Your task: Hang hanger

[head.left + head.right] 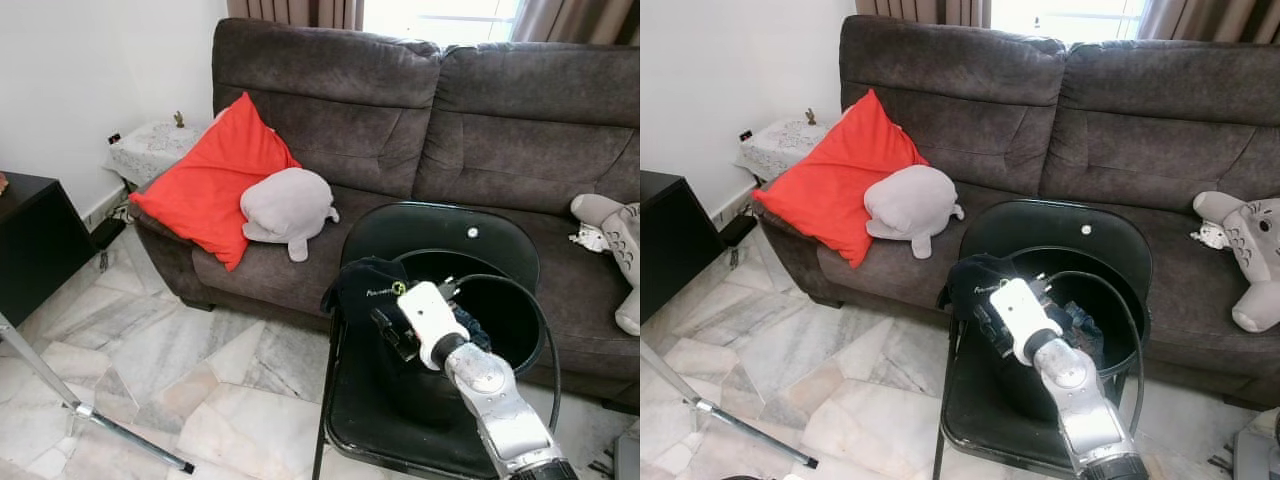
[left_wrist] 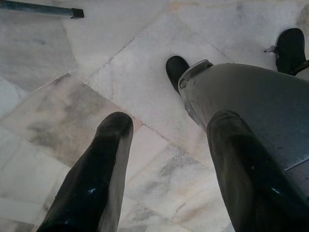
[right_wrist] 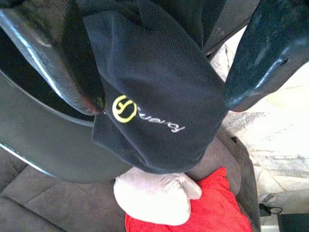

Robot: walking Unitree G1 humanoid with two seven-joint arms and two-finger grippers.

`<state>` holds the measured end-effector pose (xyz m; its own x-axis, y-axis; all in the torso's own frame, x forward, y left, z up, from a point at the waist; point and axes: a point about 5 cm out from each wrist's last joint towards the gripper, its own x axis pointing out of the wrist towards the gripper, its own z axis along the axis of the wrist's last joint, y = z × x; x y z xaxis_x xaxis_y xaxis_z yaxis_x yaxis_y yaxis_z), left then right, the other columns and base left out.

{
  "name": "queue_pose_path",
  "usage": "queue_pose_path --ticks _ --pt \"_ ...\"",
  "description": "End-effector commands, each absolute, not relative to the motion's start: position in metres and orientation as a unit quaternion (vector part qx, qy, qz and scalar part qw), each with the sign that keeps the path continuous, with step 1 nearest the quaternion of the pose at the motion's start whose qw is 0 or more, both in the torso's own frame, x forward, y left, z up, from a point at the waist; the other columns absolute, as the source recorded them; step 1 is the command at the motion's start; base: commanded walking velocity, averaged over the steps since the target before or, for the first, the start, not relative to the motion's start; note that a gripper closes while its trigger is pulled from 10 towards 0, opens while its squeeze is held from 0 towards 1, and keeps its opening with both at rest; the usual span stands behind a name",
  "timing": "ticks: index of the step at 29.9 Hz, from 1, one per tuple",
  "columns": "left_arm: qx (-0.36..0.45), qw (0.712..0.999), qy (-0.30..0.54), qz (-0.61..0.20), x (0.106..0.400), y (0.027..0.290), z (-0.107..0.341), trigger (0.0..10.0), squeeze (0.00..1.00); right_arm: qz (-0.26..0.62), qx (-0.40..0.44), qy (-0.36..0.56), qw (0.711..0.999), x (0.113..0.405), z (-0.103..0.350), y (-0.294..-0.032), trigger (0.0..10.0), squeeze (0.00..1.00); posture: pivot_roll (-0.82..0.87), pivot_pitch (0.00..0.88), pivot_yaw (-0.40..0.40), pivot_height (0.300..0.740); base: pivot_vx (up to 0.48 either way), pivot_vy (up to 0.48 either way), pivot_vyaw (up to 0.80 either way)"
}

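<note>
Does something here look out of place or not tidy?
Yes. A dark garment with a yellow logo hangs crumpled over the rim of the black bucket on the black chair, half in and half out. The right gripper is open around it. No hanger can be made out.

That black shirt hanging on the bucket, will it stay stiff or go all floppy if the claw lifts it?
Probably floppy: the black shirt already droops in soft folds over the bucket's rim. It looks like thin cloth, so likely light. It may slide off or bunch between the right claw.

Black garment (image 3: 159, 92): yellow round logo w/ small grey word beside it, too blurred to read
</note>
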<state>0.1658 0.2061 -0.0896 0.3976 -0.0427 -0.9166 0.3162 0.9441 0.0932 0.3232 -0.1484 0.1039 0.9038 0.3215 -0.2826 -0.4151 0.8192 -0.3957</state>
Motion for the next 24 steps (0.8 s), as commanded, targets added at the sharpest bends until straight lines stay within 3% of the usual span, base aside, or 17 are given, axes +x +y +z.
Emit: queue_pose_path --ticks 1,2,3,4,5,6,18,20,21,24 --pt "0.134 0.818 0.548 -0.107 0.162 0.210 -0.090 10.0 0.00 0.198 -0.222 0.088 0.951 0.329 0.109 -0.146 10.0 0.72 -0.02 0.023 0.046 0.740 0.000 0.000 0.00" --pt "0.134 0.818 0.548 -0.107 0.162 0.210 -0.090 10.0 0.00 0.198 -0.222 0.088 0.951 0.329 0.109 -0.146 10.0 0.72 -0.02 0.023 0.046 0.740 0.000 0.000 0.00" --pt "0.134 0.818 0.549 -0.107 0.162 0.211 -0.090 10.0 0.00 0.199 -0.221 0.087 0.951 0.331 0.109 -0.145 10.0 0.59 -0.02 0.023 0.046 0.740 0.000 0.000 0.00" --pt "0.134 0.818 0.549 -0.107 0.162 0.211 -0.090 10.0 0.00 0.199 -0.219 0.088 0.951 0.331 0.109 -0.145 10.0 0.21 -0.02 0.023 0.046 0.740 0.000 0.000 0.00" --pt "0.134 0.818 0.549 -0.107 0.162 0.211 -0.090 10.0 0.00 0.199 -0.218 0.088 0.951 0.332 0.109 -0.145 10.0 0.21 -0.02 0.023 0.046 0.740 0.000 0.000 0.00" --pt "0.134 0.818 0.549 -0.107 0.162 0.211 -0.090 10.0 0.00 0.199 -0.216 0.088 0.952 0.333 0.109 -0.145 10.0 0.02 -0.02 0.023 0.046 0.740 0.000 0.000 0.00" --pt "0.133 0.817 0.550 -0.107 0.162 0.211 -0.091 10.0 0.00 0.198 -0.203 0.109 0.953 0.338 0.098 -0.146 10.0 0.00 -0.01 0.023 0.046 0.740 0.000 0.000 0.00" --pt "0.134 0.817 0.550 -0.107 0.162 0.211 -0.091 10.0 0.00 0.194 -0.203 0.107 0.954 0.340 0.098 -0.147 3.8 0.00 -0.01 0.024 0.047 0.740 0.000 0.000 0.00" --pt "0.134 0.817 0.550 -0.107 0.162 0.211 -0.091 10.0 0.00 0.192 -0.201 0.108 0.955 0.340 0.098 -0.148 0.0 0.00 -0.01 0.024 0.047 0.740 0.000 0.000 0.00" --pt "0.134 0.817 0.551 -0.107 0.161 0.212 -0.091 10.0 0.00 0.190 -0.198 0.110 0.955 0.341 0.098 -0.148 0.0 0.00 -0.01 0.024 0.049 0.740 0.000 0.000 0.00"
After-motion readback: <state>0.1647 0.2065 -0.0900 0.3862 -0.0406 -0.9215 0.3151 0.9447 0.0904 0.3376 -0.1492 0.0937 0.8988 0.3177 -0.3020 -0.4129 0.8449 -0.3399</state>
